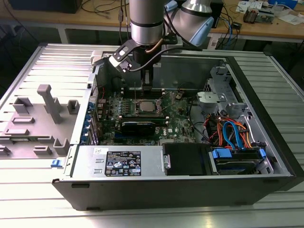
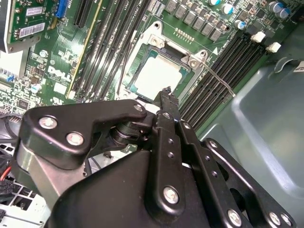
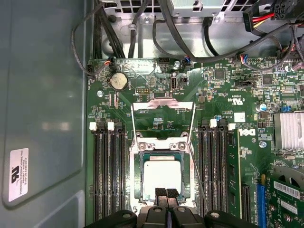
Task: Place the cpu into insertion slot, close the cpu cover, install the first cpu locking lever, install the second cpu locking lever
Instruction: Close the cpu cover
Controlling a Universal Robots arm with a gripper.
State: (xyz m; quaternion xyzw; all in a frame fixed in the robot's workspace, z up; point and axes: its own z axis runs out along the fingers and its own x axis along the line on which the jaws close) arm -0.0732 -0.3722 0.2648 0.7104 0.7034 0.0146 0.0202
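The cpu [image 3: 163, 176] lies flat in the insertion slot on the green motherboard, its silver-grey top showing; the second wrist view has the cpu [image 2: 156, 76] too. The cpu cover [image 3: 161, 104], a thin silvery frame, stands swung open on its hinge beyond the socket. Thin wire locking levers [image 3: 192, 124] run along the cover's sides, unlatched, and another lever [image 2: 219, 79] sticks out beside the socket. My gripper [image 3: 166, 191] hovers at the socket's near edge, just over the cpu, black fingertips pressed together with nothing between them. In the exterior view the gripper [image 1: 148, 88] hangs over the socket [image 1: 145, 106].
Black memory slots [image 3: 109, 171] flank the socket on both sides. A finned heatsink [image 3: 288, 131] and cables [image 3: 190, 42] sit nearby. The case wall [image 3: 42, 118] rises close to one side. Outside the case lies a grey fixture [image 1: 45, 107]; inside are the power supply [image 1: 121, 162] and drive cables [image 1: 232, 135].
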